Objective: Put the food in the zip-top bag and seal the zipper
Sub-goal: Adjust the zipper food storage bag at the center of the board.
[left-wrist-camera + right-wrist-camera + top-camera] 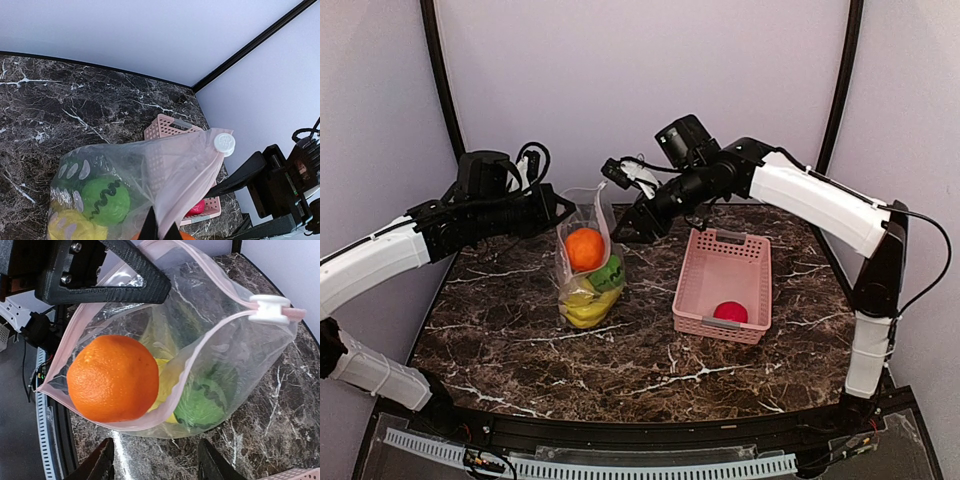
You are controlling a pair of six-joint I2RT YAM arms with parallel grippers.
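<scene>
Left claw [160, 232] tips, cropped, on zip-top bag [172, 162]

Bag [582, 206] left on table [520, 352], food [585, 250] inside; basket [718, 326] right, ball [730, 312] inside

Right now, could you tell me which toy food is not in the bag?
The red-pink ball: it lies alone in the pink basket, while the orange, green pepper and yellow pieces are inside the zip-top bag.

Dark marble table [520, 345], white veins, in front of me. Pale lilac wall [640, 80] at 12 o'clock, side walls [370, 120] at 9 and 3. Black posts [438, 70] at 11 and 1. Light soft, even.
</scene>
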